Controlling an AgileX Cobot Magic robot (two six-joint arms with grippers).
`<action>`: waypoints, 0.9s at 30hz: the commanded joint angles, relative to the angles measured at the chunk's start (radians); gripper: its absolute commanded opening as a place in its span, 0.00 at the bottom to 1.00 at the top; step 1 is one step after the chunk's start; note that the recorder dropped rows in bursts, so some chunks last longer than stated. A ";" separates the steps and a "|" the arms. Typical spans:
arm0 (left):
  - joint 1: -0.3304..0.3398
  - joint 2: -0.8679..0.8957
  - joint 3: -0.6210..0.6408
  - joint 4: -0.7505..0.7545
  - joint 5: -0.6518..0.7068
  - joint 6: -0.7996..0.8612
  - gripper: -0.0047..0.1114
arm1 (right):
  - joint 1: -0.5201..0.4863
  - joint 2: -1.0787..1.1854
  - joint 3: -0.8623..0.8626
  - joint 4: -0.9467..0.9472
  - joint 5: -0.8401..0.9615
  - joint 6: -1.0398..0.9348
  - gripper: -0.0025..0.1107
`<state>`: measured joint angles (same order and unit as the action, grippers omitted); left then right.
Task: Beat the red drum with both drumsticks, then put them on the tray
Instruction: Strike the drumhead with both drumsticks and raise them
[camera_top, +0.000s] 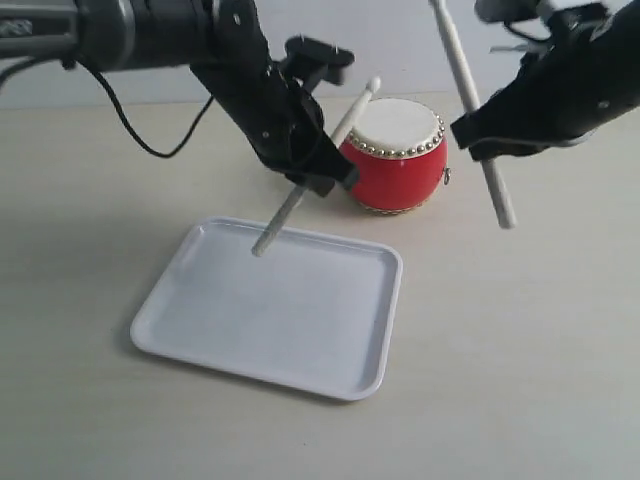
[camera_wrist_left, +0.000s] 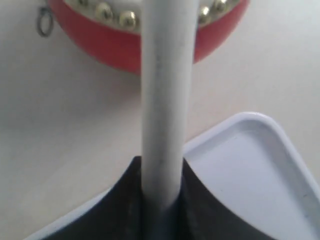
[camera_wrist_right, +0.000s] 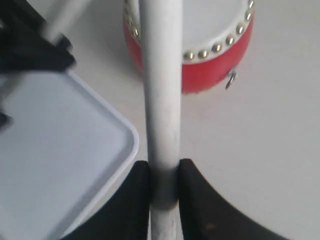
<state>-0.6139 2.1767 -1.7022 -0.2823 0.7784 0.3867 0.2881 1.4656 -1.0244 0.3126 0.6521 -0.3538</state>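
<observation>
The red drum with its cream skin and gold studs stands behind the white tray. My left gripper is shut on one pale drumstick; its rounded tip points up over the drum's left edge and its butt hangs over the tray's far rim. My right gripper is shut on the other drumstick, held steeply just right of the drum. In the left wrist view the held stick crosses the drum and the tray corner. The right wrist view shows its stick, the drum and the tray.
Pale tabletop surrounds the tray and drum. A black cable hangs from the left arm at the back left. The left arm's dark body shows at a corner of the right wrist view.
</observation>
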 joint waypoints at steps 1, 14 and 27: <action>-0.004 0.079 0.002 -0.013 -0.006 0.006 0.04 | -0.003 -0.139 -0.006 0.018 0.007 0.009 0.02; -0.006 0.064 -0.142 0.006 0.288 0.028 0.04 | -0.003 -0.025 0.024 0.027 -0.054 -0.002 0.02; -0.007 -0.120 -0.158 0.002 0.308 -0.002 0.04 | -0.003 0.360 0.040 0.028 -0.135 -0.019 0.02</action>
<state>-0.6158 2.0914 -1.8506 -0.2816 1.0740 0.3937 0.2881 1.8052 -0.9854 0.3407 0.5396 -0.3626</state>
